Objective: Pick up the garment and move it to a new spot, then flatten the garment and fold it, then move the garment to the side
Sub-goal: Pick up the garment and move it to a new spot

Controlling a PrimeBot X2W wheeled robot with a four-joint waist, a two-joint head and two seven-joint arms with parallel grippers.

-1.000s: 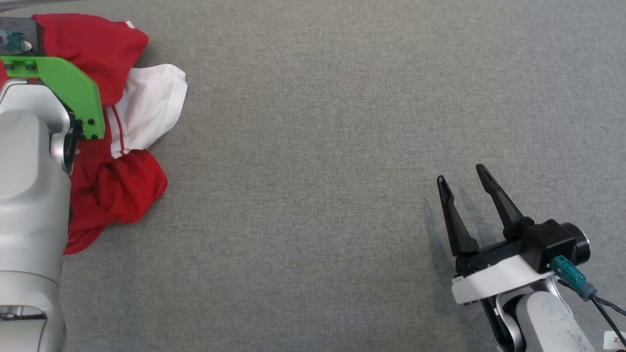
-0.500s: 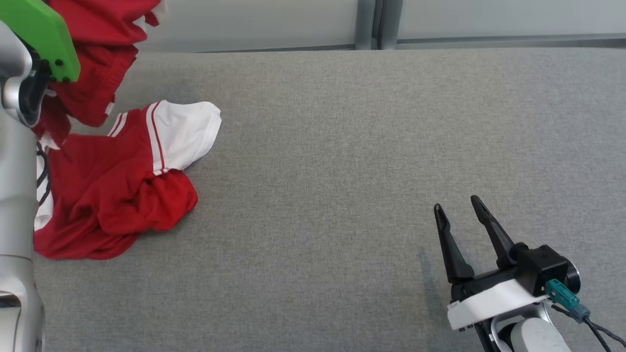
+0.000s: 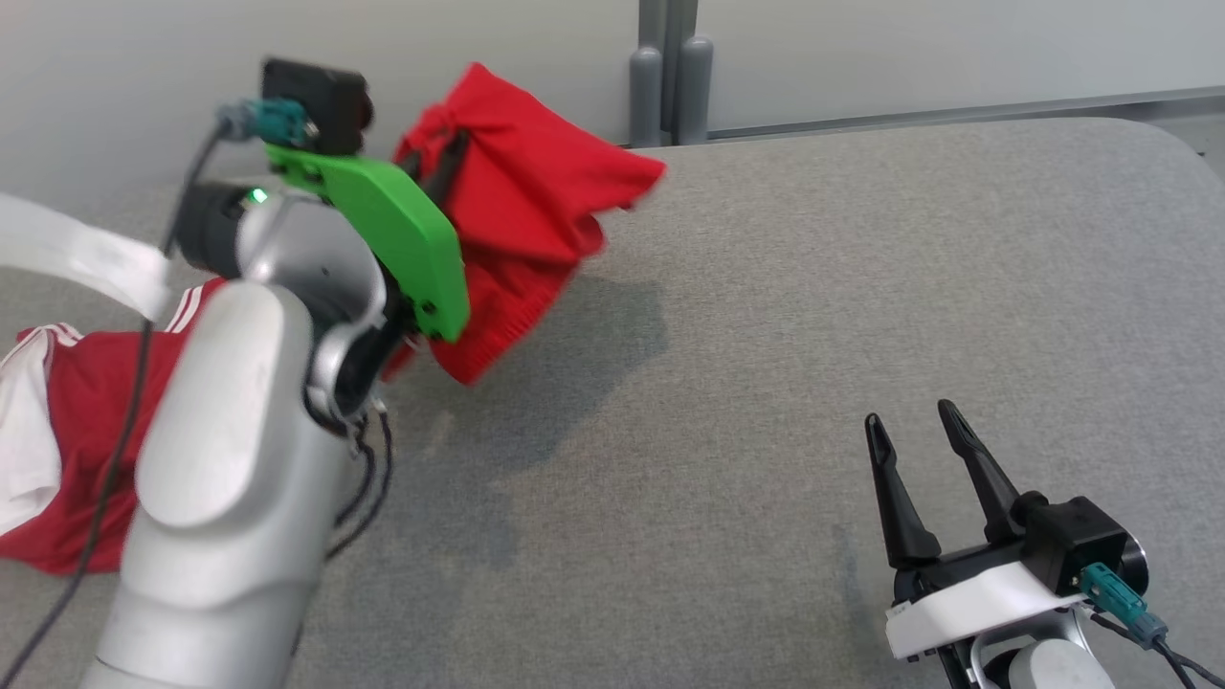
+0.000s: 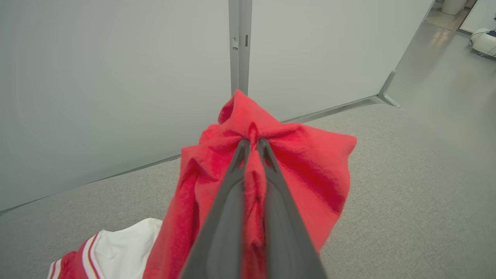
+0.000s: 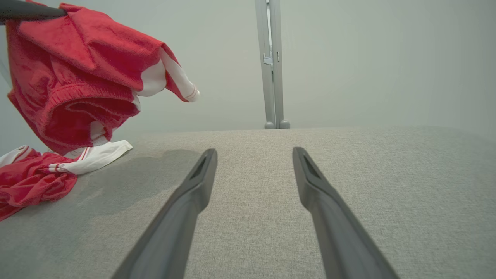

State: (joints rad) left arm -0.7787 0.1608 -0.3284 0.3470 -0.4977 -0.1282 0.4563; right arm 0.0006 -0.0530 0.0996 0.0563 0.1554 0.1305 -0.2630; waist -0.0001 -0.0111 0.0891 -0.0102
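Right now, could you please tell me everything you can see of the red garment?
The garment is soft red knit-looking cloth with white panels and thin red-and-white stripes, crumpled, not folded. The left gripper pinches a bunched fold between its fingers and holds that part raised; the rest hangs clear, and another red-and-white garment lies heaped on the grey fabric surface at the robot's left.

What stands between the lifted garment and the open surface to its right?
Nothing visible does. Plain grey surface runs from the garment, pinched in the left gripper, across to the right gripper, which sits open at the lower right.
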